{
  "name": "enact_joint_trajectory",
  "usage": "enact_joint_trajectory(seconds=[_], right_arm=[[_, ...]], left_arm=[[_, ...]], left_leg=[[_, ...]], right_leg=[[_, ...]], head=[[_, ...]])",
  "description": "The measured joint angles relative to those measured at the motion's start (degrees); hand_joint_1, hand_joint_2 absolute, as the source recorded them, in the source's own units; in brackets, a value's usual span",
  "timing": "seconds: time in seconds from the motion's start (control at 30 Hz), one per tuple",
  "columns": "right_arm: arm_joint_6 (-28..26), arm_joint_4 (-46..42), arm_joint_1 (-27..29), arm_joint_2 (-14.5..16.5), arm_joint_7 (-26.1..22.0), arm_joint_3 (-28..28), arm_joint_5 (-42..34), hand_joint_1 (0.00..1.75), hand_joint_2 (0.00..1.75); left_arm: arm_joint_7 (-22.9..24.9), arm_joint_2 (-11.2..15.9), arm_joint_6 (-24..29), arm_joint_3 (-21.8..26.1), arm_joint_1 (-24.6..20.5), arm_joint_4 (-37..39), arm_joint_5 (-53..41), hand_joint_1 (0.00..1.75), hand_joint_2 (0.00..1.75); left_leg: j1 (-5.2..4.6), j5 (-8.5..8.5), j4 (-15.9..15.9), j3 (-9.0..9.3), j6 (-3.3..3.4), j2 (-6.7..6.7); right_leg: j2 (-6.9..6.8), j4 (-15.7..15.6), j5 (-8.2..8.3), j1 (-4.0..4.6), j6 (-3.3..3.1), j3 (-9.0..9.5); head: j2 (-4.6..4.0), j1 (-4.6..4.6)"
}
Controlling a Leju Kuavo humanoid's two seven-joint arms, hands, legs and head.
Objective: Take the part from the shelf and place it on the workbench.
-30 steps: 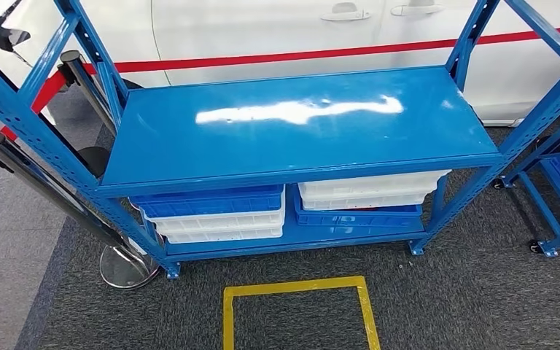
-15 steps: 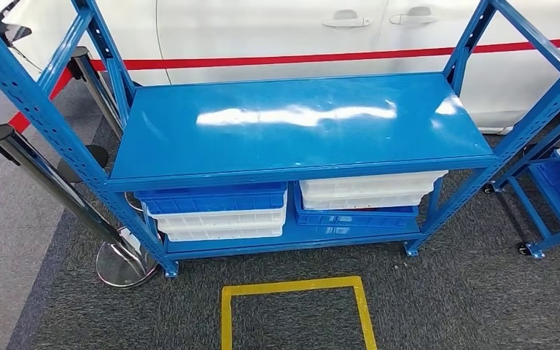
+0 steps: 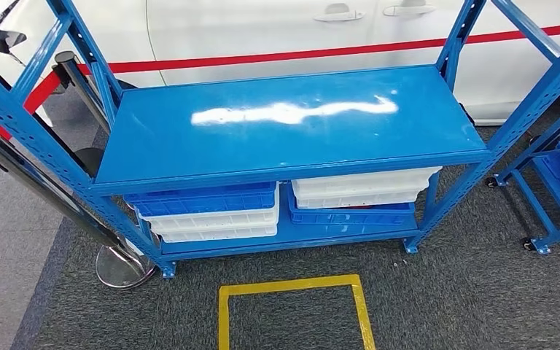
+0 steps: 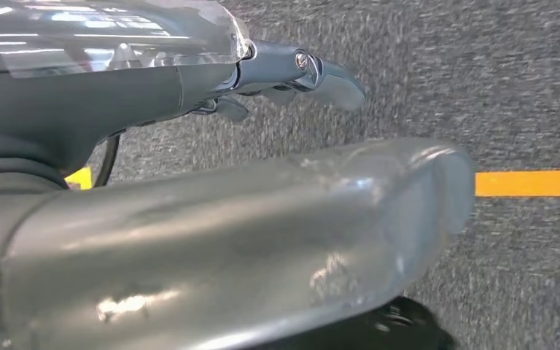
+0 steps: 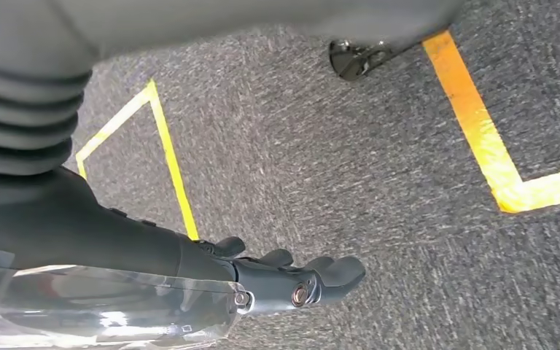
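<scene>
Blue metal shelf (image 3: 292, 124) stands far of the yellow taped floor square (image 3: 292, 310); I cannot tell where the part is. Left hand (image 4: 292, 73) and right hand (image 5: 292, 281) hang over grey carpet (image 5: 379, 182), holding nothing, fingers loosely apart.

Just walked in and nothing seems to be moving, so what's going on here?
Nothing is being handled right now. The robot faces a blue shelf whose top board is bare, with blue and white bins stacked below. Its left hand and right hand hang over the grey carpet by yellow floor tape, holding nothing.
</scene>
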Motion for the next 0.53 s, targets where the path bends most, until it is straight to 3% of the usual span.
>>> enact_joint_trajectory(seconds=[0.03,0.07,0.13,0.2,0.27,0.33,0.47,0.53], right_arm=[[0.1,0.0,0.0,0.0,0.2,-0.1,0.0,0.0,1.75],[0.1,0.0,0.0,0.0,0.2,-0.2,0.1,0.0,1.75],[-0.1,0.0,0.0,0.0,-0.1,-0.3,0.2,0.0,0.87],[-0.4,0.0,-0.1,-0.1,-0.7,-0.4,0.2,0.0,0.0],[-0.4,0.0,-0.2,-0.3,-1.3,-0.6,0.3,0.0,0.0],[-0.4,0.1,-0.3,-0.3,-1.6,-0.6,0.3,0.0,0.0],[-0.3,0.2,-0.4,-0.4,-1.8,-0.6,0.4,0.0,1.75],[-0.3,0.2,-0.5,-0.5,-1.9,-0.6,0.4,0.0,1.75]], left_arm=[[0.1,0.0,0.0,0.2,0.0,0.0,0.0,0.0,0.0],[0.2,0.0,-0.1,0.4,0.0,0.0,-0.1,0.0,0.0],[0.4,0.0,-0.3,0.8,-0.1,0.0,-0.3,0.0,0.0],[0.7,-0.1,-0.6,1.3,-0.2,0.1,-0.5,0.0,0.0],[1.4,-0.2,-0.8,1.9,-0.3,0.2,-0.7,0.0,0.0],[2.2,-0.1,-0.5,2.3,-0.4,0.3,-1.0,0.0,0.0],[2.7,-0.1,0.0,2.7,-0.5,0.4,-1.2,0.0,1.75],[2.8,-0.1,0.2,2.8,-0.6,0.4,-1.3,0.0,1.75]], left_leg=[[0.15,1.21,-0.9,0.3,-0.23,0.01],[0.35,3.31,-3.9,1.67,-0.49,0.02],[0.69,6.99,-12.0,5.31,-0.97,-0.03],[0.7,8.0,-15.9,6.98,-0.61,-0.23],[0.48,7.97,-16.1,6.99,0.0,-0.36],[0.25,7.99,-16.1,7.0,0.15,-0.37],[0.06,7.99,-16.0,6.98,0.46,-0.37],[0.05,7.97,-16.0,6.98,0.49,-0.37]], right_leg=[[0.02,0.1,-0.09,0.02,-0.1,0.09],[0.07,0.2,-0.22,-0.01,-0.12,0.22],[0.17,0.6,-0.62,0.09,0.22,0.39],[0.25,0.9,-0.94,0.39,0.74,0.39],[0.29,0.9,-0.92,0.47,1.06,0.42],[0.3,0.7,-0.81,0.32,1.3,0.49],[0.3,0.4,-0.65,0.2,1.62,0.59],[0.3,0.3,-0.62,0.19,1.67,0.62]], head=[[0.0,-0.01],[0.01,-0.01],[0.01,-0.08],[0.0,0.01],[0.0,0.16],[0.01,0.17],[0.0,0.18],[0.0,0.17]])
